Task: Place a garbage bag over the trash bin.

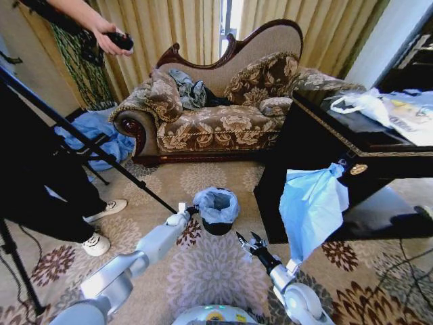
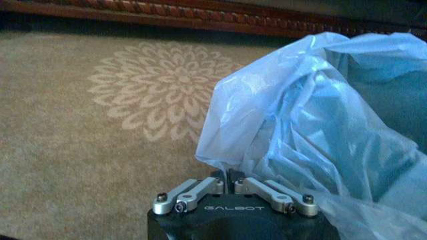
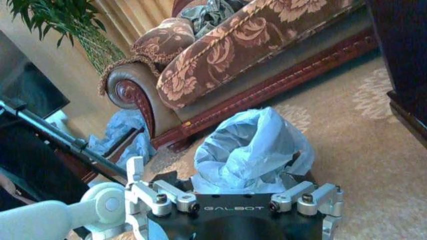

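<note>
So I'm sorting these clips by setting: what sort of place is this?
Probably a home living room: an ornate floral sofa before gold curtains, on a patterned carpet, with a small bag-lined bin.

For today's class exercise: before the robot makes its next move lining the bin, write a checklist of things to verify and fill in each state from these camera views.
1. Garbage bag sits in the trash bin: ok, its mouth stands open above the rim.
2. Bag edge folded down over the rim all round: not ok; still bunched and puffed up.
3. Left gripper holding the bag edge: ok, fingers closed at the plastic.
4. Right gripper open, free to grasp: ok, apart from the bin.
5. Bin upright on the carpet: ok.
6. Far rim covered: ok.
</note>
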Available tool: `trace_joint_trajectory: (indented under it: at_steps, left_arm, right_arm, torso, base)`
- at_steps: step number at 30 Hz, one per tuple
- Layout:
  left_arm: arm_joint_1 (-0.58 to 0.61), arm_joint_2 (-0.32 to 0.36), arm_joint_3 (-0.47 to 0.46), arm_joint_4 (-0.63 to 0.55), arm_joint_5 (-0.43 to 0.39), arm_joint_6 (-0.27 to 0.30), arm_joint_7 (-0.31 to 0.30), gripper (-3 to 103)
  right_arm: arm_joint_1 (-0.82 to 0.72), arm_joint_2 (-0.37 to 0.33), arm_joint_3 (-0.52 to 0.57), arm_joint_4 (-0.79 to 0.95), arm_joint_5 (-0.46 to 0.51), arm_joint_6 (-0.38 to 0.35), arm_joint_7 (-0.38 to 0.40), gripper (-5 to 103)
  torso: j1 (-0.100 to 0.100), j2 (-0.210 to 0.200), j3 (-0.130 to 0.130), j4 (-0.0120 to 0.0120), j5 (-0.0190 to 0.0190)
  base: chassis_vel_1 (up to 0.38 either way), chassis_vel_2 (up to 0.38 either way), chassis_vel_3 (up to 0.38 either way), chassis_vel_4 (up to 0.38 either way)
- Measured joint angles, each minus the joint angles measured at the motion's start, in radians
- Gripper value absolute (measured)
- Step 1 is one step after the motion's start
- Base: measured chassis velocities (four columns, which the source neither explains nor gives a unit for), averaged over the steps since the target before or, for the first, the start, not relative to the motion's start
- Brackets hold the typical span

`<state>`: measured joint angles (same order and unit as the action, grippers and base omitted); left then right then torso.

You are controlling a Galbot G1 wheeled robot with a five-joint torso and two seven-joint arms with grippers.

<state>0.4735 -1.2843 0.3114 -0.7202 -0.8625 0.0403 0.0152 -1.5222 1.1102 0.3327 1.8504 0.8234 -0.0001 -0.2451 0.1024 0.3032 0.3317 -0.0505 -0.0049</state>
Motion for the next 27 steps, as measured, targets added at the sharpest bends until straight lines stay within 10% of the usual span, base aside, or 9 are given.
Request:
trace_joint_trajectory:
  at_steps: [27]
  left_arm:
    - [0.051,0.083,-0.194,-0.132,-0.107,0.065,-0.026,98]
  right_arm:
    - [-0.084,-0.022,0.063,0.036,0.029,0.035,-0.04,99]
  torso:
    - [0.0,0.0,0.0,-0.0001,-0.0003]
  base:
    - [0.0,0.0,0.0,0.0]
